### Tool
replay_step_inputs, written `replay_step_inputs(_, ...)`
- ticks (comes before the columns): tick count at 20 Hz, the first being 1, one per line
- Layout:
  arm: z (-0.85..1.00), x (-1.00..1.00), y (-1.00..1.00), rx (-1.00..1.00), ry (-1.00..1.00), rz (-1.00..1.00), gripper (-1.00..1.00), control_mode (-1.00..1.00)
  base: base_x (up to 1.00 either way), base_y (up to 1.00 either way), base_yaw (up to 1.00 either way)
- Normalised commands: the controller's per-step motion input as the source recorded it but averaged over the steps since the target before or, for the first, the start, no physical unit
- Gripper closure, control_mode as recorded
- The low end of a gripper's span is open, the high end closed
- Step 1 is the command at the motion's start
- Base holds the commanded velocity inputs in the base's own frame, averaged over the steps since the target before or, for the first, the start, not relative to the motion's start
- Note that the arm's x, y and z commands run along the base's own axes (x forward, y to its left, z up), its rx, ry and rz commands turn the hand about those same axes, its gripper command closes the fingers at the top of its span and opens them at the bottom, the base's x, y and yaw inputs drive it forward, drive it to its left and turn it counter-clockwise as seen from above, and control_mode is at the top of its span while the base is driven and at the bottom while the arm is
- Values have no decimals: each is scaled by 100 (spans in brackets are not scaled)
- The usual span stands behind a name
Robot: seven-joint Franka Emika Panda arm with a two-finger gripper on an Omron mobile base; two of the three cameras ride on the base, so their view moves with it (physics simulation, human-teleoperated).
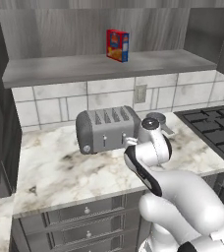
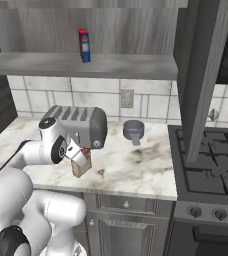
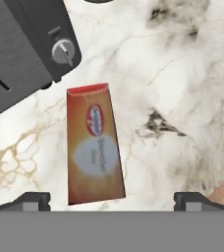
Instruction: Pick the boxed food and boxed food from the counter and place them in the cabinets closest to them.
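The tan-brown boxed food with a reddish top stands upright on the white marble counter, just in front of the toaster. My gripper hangs right above it, open. In the hand view the carton lies between my wide-spread fingertips, nearer the left one, and neither touches it. The slim red boxed food with blue and yellow print stands upright on the grey shelf board of the wall cabinet; from the right base it is the red and blue carton.
A grey four-slot toaster sits at the back of the counter, its knob end close to the carton. A small grey pot stands to its right. The black gas stove borders the counter on the right; drawer fronts lie below.
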Motion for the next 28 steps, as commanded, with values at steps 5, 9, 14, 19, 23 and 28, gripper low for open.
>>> replay_step_inputs(5, 0, 33, 0, 0, 0, 0, -100, -100, 0, 0, 0)
replay_step_inputs(9, -12, 39, 0, -1, 3, 0, -100, -100, 0, 0, 0)
replay_step_inputs(14, -37, 24, 0, -7, 11, 0, -100, -100, 0, 0, 0)
replay_step_inputs(19, -43, 9, 0, -9, 15, 0, 100, -100, 0, 0, 0)
replay_step_inputs(23, -5, 0, -1, -1, 4, -1, 100, -100, 0, 0, 0)
replay_step_inputs(28, 1, -2, 0, 0, 0, 0, 100, -100, 0, 0, 0)
